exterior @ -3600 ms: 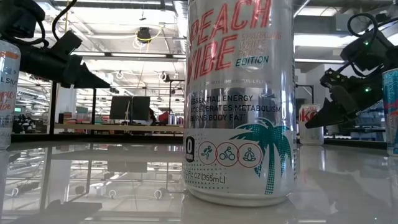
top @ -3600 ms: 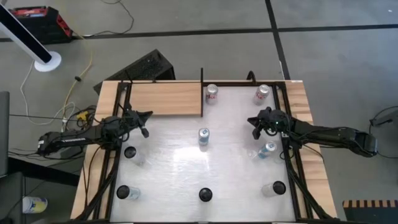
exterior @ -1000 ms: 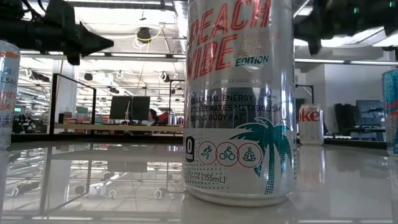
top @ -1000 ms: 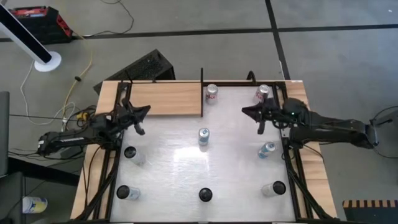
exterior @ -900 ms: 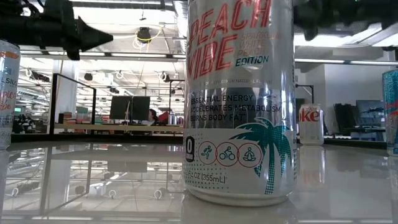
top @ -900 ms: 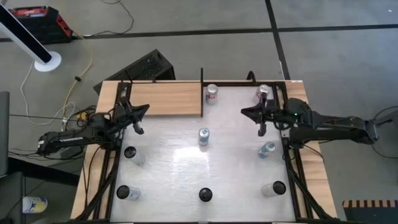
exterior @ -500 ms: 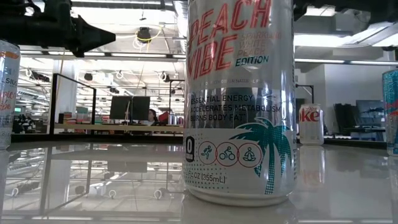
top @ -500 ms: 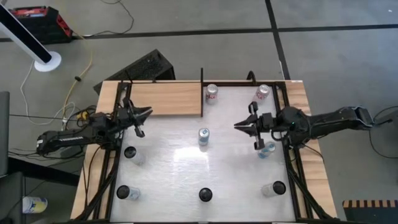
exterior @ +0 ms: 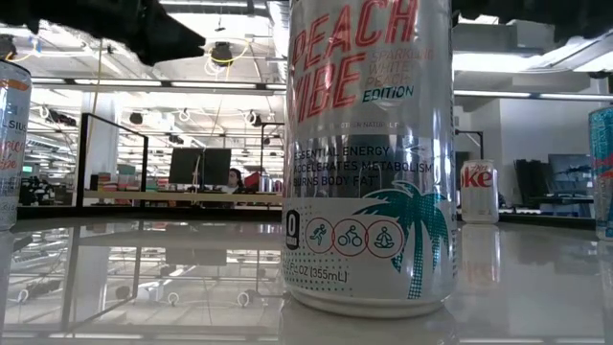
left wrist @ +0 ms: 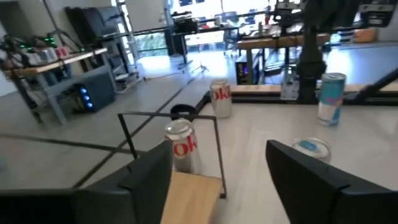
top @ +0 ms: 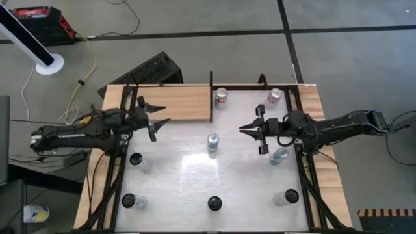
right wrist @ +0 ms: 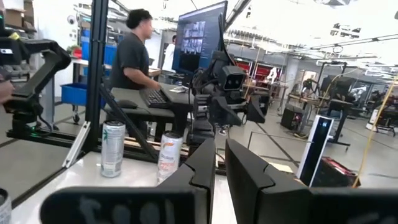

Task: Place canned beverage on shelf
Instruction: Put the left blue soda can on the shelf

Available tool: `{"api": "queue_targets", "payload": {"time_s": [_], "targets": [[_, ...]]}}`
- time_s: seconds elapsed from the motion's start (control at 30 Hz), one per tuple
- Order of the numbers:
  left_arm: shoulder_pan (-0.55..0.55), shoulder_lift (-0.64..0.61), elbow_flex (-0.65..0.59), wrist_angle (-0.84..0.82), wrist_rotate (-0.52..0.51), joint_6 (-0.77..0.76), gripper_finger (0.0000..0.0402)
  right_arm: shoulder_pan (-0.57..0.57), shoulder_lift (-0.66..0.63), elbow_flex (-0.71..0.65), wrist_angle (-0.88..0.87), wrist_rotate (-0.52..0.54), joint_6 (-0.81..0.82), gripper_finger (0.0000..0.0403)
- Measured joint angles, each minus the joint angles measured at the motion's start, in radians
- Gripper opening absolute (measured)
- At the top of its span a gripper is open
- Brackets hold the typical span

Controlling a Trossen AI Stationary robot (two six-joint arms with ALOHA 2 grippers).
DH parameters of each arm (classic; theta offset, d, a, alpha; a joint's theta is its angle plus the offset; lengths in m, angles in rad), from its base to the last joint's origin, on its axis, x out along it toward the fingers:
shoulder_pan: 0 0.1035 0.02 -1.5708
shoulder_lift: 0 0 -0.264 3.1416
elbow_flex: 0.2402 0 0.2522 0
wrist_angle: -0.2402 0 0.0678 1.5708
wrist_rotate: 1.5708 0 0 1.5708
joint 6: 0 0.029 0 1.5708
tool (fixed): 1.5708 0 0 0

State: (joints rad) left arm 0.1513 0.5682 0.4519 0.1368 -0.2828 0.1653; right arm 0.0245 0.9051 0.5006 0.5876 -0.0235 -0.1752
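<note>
The light-wood shelf (top: 172, 103) stands at the table's far left. Several cans stand upright on their bases on the white table. One stands in the middle (top: 213, 142). A red-lettered can (top: 221, 97) stands just right of the shelf, and shows again in the left wrist view (left wrist: 182, 146). Another red-lettered can (top: 274, 97) is at the far right, and a blue can (top: 279, 156) at the right. My left gripper (top: 160, 114) hovers open over the shelf's near edge, pointing level, fingers apart (left wrist: 221, 155). My right gripper (top: 243, 130) is shut and empty (right wrist: 221, 155), right of the middle can.
More cans stand along the near side (top: 214, 203) (top: 129, 201) (top: 286, 197) and at the left (top: 136, 159). One large can (exterior: 369, 153) fills the low view. Thin black uprights (top: 211, 81) rise at the shelf's right end. A person (right wrist: 134, 53) stands in the room beyond the table.
My left gripper has risen, moved a little toward the shelf and opened its fingers. My right gripper has swung from beside the far-right can up and a little toward the table's middle, turning as it went; it stays shut. No can has moved.
</note>
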Motion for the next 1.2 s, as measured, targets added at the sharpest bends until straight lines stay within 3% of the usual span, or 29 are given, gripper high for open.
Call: {"api": "queue_targets", "payload": {"time_s": [0.17,0.33,0.6,0.83,1.03,1.2], "targets": [[0.0,0.063,0.055,-0.001,-0.052,-0.028,0.0294,0.0,-0.001,0.023,-0.006,0.0,-0.002,0.0064],[0.0,0.073,0.076,-0.033,-0.008,-0.029,0.0322,0.001,-0.002,0.045,-0.057,0.0,-0.002,0.0064],[0.001,0.074,0.076,-0.061,0.062,-0.031,0.0327,0.005,0.01,0.052,-0.082,0.001,-0.001,0.0064],[0.0,0.074,0.075,-0.06,0.18,-0.028,0.0327,0.044,0.134,0.12,-0.11,0.005,0.001,0.0064],[0.0,0.094,0.062,-0.019,0.261,-0.032,0.0327,0.074,0.229,0.264,-0.342,0.007,-0.006,0.0064],[0.0,0.209,0.062,0.098,0.324,-0.026,0.0327,0.099,0.269,0.353,-0.57,0.011,0.082,0.0064]]}}
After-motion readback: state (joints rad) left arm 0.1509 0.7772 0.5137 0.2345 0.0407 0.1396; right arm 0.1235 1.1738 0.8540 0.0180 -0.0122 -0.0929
